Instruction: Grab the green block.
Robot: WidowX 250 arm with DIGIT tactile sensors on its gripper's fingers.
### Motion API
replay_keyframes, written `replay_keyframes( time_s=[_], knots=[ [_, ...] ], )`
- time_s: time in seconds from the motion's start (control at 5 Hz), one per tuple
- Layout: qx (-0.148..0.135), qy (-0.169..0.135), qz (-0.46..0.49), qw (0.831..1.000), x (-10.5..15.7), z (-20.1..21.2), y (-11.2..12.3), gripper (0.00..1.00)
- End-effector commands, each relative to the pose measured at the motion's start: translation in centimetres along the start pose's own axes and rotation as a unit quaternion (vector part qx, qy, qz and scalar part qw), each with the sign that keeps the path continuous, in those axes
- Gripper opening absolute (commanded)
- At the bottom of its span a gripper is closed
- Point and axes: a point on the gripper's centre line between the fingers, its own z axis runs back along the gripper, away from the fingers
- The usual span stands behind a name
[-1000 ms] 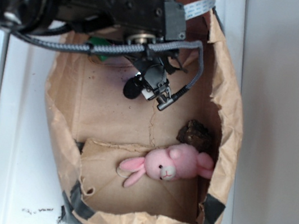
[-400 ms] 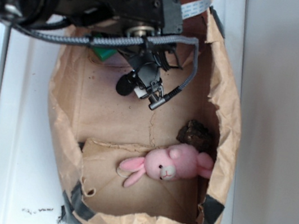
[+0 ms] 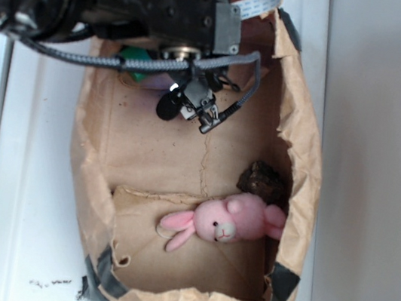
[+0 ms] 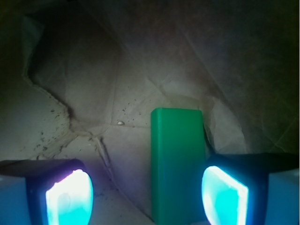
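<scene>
The green block [image 4: 177, 164] lies on the paper floor of the bag, filling the lower middle of the wrist view. It sits between my two glowing fingertips, close to the right pad [image 4: 224, 194] and well apart from the left one. My gripper [image 4: 147, 197] is open and touches nothing. In the exterior view only a corner of the green block [image 3: 134, 57] shows under the arm at the bag's far end, with the gripper [image 3: 189, 112] just in front of it.
A brown paper bag [image 3: 311, 137] with crumpled walls surrounds everything. A pink plush bunny [image 3: 226, 222] lies near its front end, and a dark brown lump [image 3: 261, 180] sits by the right wall. The bag's wall rises close behind the block.
My gripper has moved toward the bag's far end, closing in on the green block. The bunny and the brown lump have stayed in place.
</scene>
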Motion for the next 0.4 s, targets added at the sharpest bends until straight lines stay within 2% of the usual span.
replay_keyframes(
  time_s=[0.0,0.2],
  knots=[
    [0.041,-0.010,0.022,0.999,1.39,-1.45,0.03,1.00],
    [0.035,-0.007,0.016,0.999,1.19,-1.75,0.00,1.00]
  ],
)
